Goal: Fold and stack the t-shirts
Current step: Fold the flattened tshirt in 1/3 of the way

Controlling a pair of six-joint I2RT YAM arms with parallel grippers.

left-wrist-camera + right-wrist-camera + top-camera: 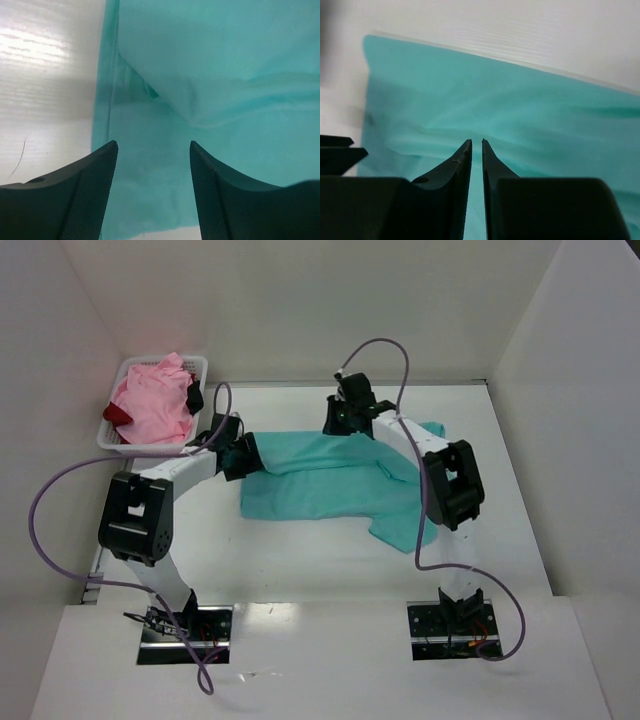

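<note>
The teal t-shirt (330, 480) lies partly folded across the middle of the table. My left gripper (243, 455) is open at the shirt's left edge; in the left wrist view (153, 145) its fingers straddle teal cloth (225, 65) with nothing held. My right gripper (345, 420) is at the shirt's far edge; in the right wrist view (476, 141) its jaws are nearly closed, with nothing held between them. The pink t-shirt (150, 405) and the dark red t-shirt (117, 415) lie bunched in the basket.
The white lattice basket (197, 363) stands at the far left corner. White walls close in the table on the left, back and right. Purple cables loop from both arms over the table. Bare white table (45, 75) shows left of the shirt.
</note>
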